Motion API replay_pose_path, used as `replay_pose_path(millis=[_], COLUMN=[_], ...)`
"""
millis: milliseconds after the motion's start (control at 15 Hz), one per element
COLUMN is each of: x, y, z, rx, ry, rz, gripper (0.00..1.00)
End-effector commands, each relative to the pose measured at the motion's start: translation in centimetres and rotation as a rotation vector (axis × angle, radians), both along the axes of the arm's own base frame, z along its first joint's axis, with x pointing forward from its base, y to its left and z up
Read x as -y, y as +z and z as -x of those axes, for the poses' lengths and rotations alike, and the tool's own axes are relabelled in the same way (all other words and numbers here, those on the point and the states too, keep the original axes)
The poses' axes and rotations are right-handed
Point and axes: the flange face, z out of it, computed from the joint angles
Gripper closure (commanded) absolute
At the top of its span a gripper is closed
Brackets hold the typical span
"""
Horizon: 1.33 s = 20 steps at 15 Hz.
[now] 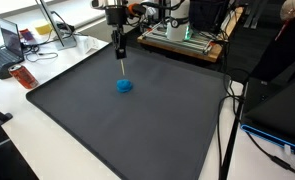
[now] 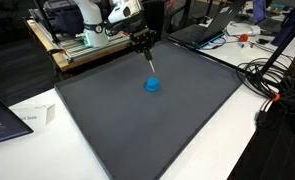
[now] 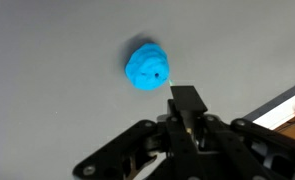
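Observation:
A small blue lump (image 1: 124, 86) lies on a dark grey mat (image 1: 137, 130), seen in both exterior views (image 2: 152, 84) and in the wrist view (image 3: 147, 66). My gripper (image 1: 116, 40) hangs above the mat's far part, a little behind the lump, and it also shows in another exterior view (image 2: 144, 42). Its fingers (image 3: 187, 100) are shut on a thin stick (image 1: 120, 60) that points down. The stick's tip ends just above and beside the lump, apart from it.
The mat (image 2: 137, 120) covers a white table. A rack with equipment (image 1: 182, 35) stands behind it. Laptops and an orange object (image 1: 25, 76) lie at one side, and cables (image 2: 267, 80) trail along the other side.

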Motion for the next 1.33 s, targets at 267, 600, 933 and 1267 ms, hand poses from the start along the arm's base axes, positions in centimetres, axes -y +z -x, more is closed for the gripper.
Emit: replay_pose_path(millis=[267, 600, 933, 1267], x=[-2.9, -5.3, -5.7, -5.0], y=[3.1, 6.3, 7.0, 5.4], z=[0.5, -0.8, -3.0, -4.8], rx=[-0.098, -0.179, -0.246, -0.291], ry=[-0.024, 0.047, 0.128, 0.125], rz=[0.179, 0.213, 0.171, 0.172], gripper=[0.97, 0.97, 0.97, 0.97])
